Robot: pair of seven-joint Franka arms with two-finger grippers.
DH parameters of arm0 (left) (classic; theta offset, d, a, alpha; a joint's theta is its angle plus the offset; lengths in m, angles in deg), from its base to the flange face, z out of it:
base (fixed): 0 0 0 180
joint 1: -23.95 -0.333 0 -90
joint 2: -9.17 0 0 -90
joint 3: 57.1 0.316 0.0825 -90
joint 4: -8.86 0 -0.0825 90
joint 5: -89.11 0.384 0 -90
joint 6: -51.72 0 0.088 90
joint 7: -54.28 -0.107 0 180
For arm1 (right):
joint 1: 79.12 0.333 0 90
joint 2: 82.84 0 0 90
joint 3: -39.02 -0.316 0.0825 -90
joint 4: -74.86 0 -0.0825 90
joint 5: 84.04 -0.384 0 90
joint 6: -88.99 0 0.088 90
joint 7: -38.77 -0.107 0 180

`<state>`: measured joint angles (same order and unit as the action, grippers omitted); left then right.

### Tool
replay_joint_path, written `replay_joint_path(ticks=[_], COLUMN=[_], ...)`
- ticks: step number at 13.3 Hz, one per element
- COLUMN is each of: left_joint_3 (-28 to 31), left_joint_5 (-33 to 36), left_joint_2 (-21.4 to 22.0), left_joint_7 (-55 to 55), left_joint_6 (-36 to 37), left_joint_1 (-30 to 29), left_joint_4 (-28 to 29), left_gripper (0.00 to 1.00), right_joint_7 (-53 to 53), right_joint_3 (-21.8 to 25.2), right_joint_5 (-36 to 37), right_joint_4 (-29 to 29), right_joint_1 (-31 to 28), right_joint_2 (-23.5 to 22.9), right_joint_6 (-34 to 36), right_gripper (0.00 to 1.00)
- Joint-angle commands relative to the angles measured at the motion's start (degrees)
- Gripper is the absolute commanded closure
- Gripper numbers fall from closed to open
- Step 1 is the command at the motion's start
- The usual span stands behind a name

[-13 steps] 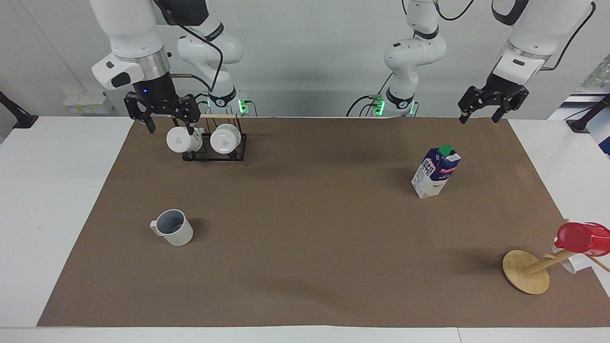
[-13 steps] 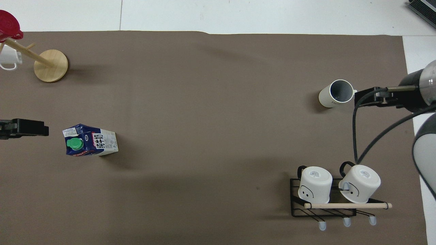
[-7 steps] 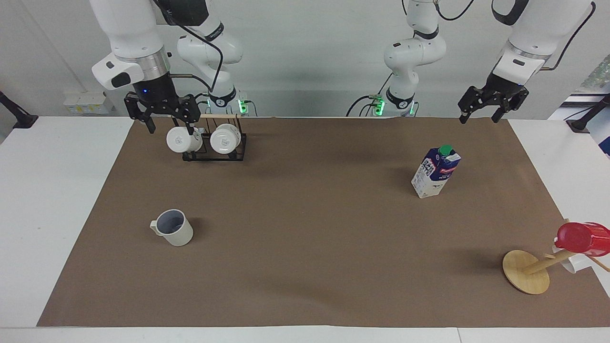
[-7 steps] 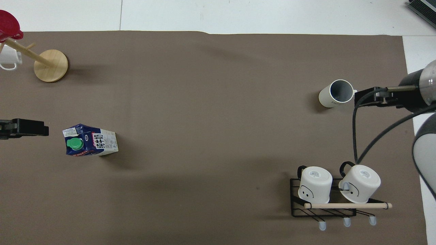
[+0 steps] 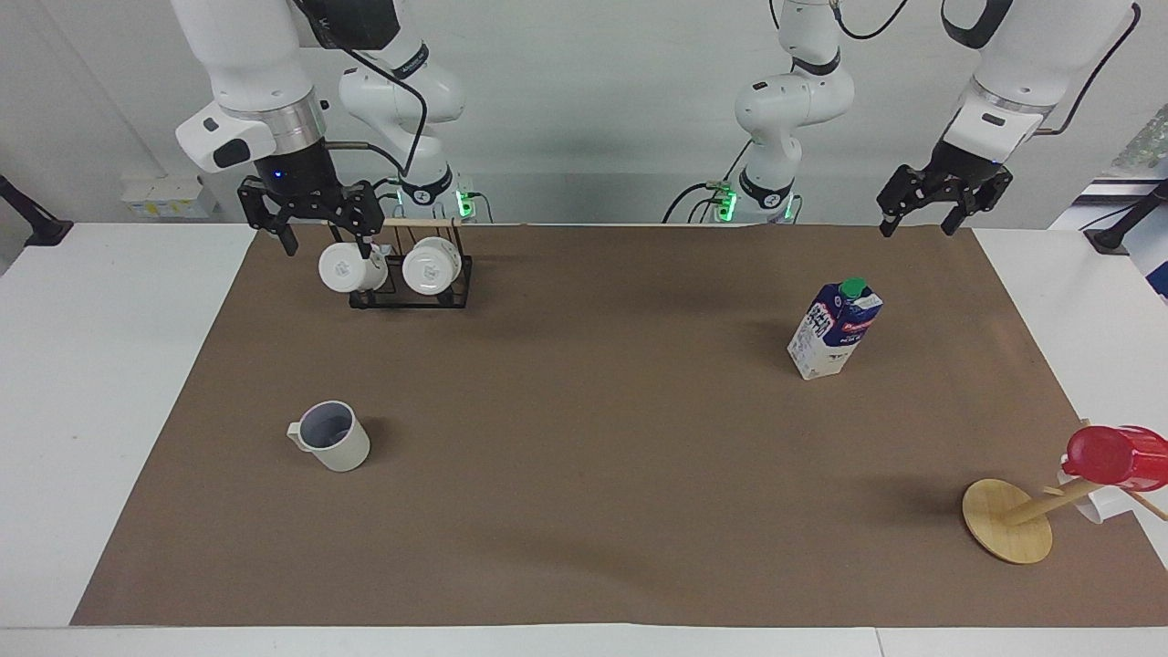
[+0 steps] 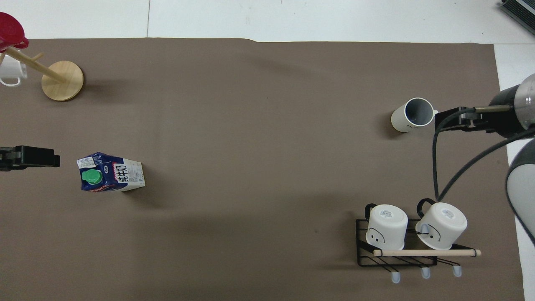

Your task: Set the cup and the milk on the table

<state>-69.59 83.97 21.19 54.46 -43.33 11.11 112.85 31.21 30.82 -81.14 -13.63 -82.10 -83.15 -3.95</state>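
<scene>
Left gripper (image 5: 919, 222): fingers spread apart, holding nothing, touching nothing; it hangs in the air over the edge of the brown paper sheet (image 5: 584, 511) at the left arm's end of the worktop (image 5: 82, 365).
Right gripper (image 5: 325, 239): fingers spread apart, holding nothing; it hangs high in the air, well away from the black wire rack (image 5: 411, 294) and the 2 white mugs (image 5: 432, 266) hung there.
Cup (image 5: 332, 436): upright on the paper toward the right arm's end, well apart from both grippers, farther from the robots than the rack.
Milk (image 5: 834, 329): upright on the paper toward the left arm's end, free of the left gripper.
Wooden mug tree (image 5: 1008, 521): upright at the left arm's end, carrying a red cup (image 5: 1115, 455).
Change from the earlier frames: none seen; both arms wait in the same pose, cup and milk in the same spots.
</scene>
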Motion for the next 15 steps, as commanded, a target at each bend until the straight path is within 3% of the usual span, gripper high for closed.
replay_joint_path(ticks=[1, 15], left_joint_3=[-0.2, -0.2], left_joint_5=[1.2, 1.2], left_joint_2=[-0.1, -0.2], left_joint_7=[0.7, 0.7], left_joint_6=[1.1, 1.1], left_joint_1=[-0.1, -0.1], left_joint_4=[-0.9, -0.9], left_gripper=[0.00, 0.00], right_joint_7=[1.4, 1.8], right_joint_3=[0.0, 0.1], right_joint_5=[-1.0, -0.9], right_joint_4=[0.4, 0.2], right_joint_1=[-0.6, -1.2], right_joint_2=[-0.3, -0.3], right_joint_6=[-0.7, -0.9], right_gripper=[0.00, 0.00])
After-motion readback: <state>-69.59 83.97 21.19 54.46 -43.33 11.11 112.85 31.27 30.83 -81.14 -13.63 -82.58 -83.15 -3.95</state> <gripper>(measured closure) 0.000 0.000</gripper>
